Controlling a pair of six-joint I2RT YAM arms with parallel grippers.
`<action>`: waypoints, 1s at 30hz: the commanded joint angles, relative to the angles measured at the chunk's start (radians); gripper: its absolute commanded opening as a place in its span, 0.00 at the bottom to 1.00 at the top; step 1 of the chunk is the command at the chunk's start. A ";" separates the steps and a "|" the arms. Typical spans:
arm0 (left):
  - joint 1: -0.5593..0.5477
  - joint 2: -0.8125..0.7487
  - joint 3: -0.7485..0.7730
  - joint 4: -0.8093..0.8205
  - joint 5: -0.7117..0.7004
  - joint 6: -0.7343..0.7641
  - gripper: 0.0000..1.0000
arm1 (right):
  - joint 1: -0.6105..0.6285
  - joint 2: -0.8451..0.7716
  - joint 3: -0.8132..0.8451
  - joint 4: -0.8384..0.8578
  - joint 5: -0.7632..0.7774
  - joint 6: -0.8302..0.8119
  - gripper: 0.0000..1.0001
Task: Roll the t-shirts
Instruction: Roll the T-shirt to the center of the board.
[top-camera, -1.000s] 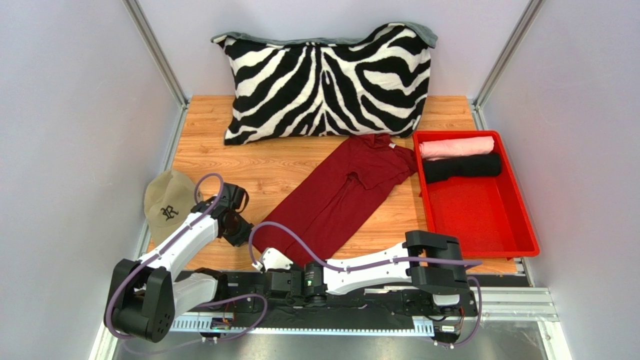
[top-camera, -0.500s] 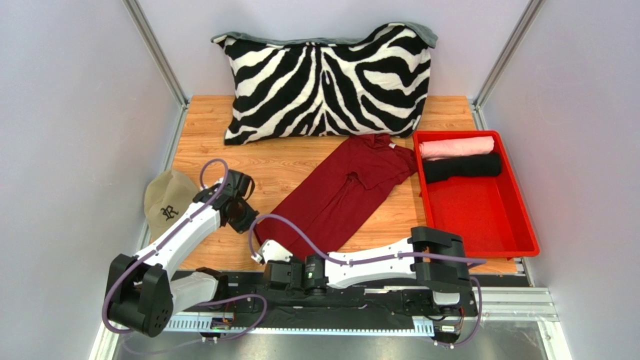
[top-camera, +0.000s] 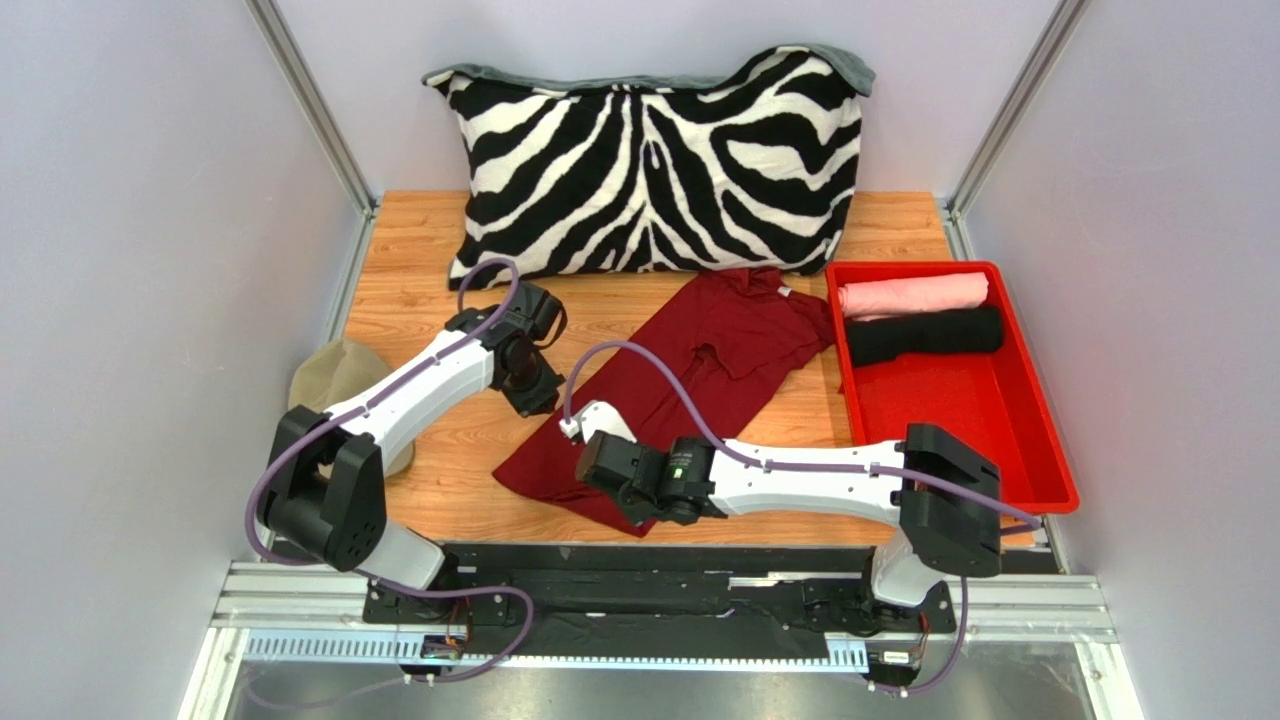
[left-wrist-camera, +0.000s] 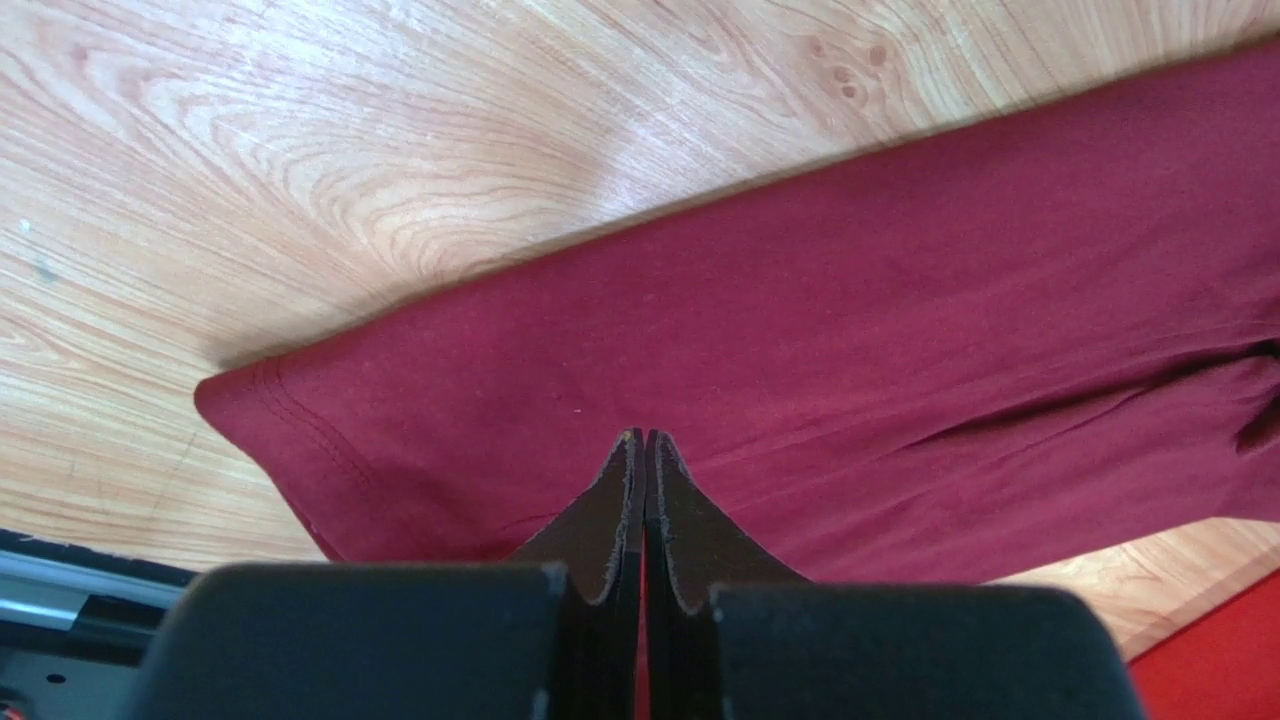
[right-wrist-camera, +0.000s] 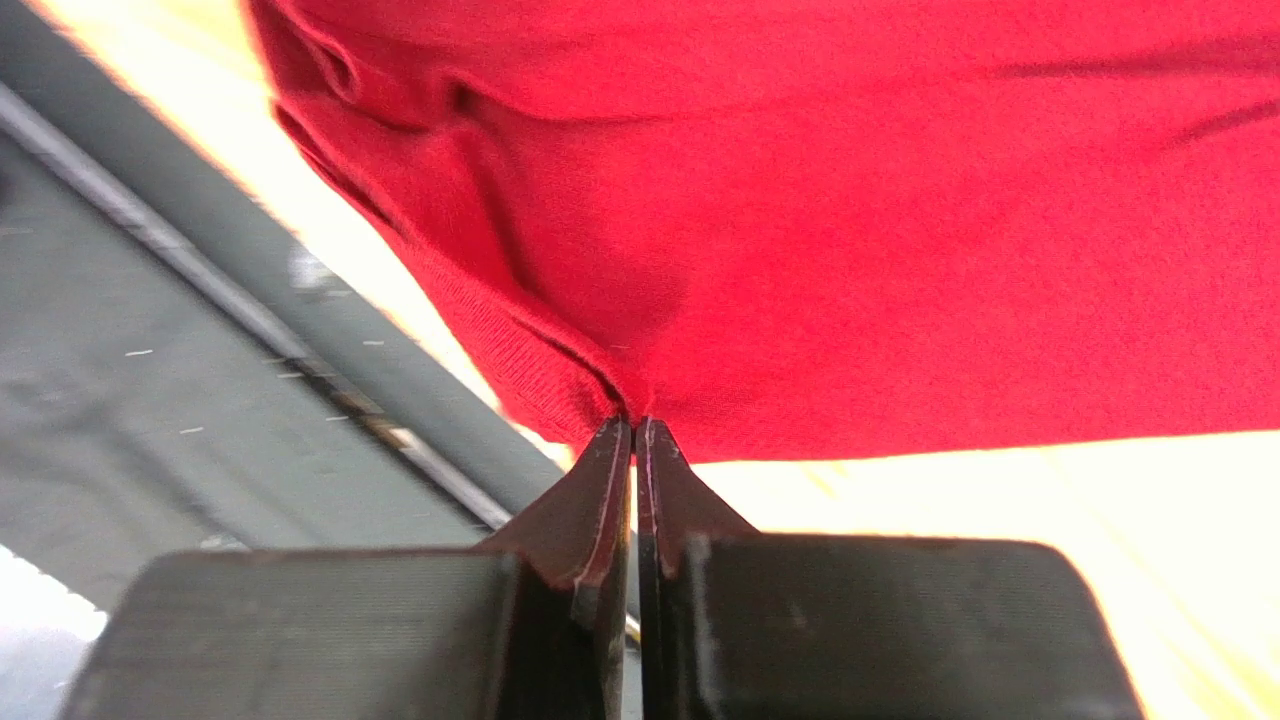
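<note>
The maroon t-shirt (top-camera: 706, 353) lies folded lengthwise, slanting across the wooden table, collar toward the far right. My left gripper (top-camera: 537, 399) is shut and hovers over the shirt's left side; in the left wrist view the closed tips (left-wrist-camera: 645, 438) sit above flat maroon cloth (left-wrist-camera: 902, 300). My right gripper (top-camera: 598, 477) is at the near hem. In the right wrist view its tips (right-wrist-camera: 634, 422) are shut on a puckered bit of that hem (right-wrist-camera: 842, 195). A rolled pink t-shirt (top-camera: 912, 293) and a rolled black t-shirt (top-camera: 924, 333) lie in the red tray (top-camera: 962, 435).
A zebra-striped pillow (top-camera: 654, 158) leans on the back wall. A beige cap (top-camera: 334, 375) lies at the left edge, partly behind my left arm. The metal rail (top-camera: 676, 578) runs along the near table edge, just below the hem.
Both arms have moved away from the near edge. The left gripper swung up and right to the shirt's left side. The right gripper moved forward and closed on the near hem.
</note>
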 joint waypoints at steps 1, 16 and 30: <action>-0.003 -0.028 0.026 -0.079 -0.062 -0.028 0.06 | -0.028 -0.040 -0.028 0.048 -0.042 0.010 0.04; 0.148 -0.467 -0.409 -0.040 0.014 -0.035 0.45 | -0.035 -0.026 -0.062 0.081 -0.073 0.028 0.03; 0.174 -0.433 -0.534 0.152 0.083 -0.032 0.46 | -0.046 -0.033 -0.074 0.095 -0.074 0.033 0.03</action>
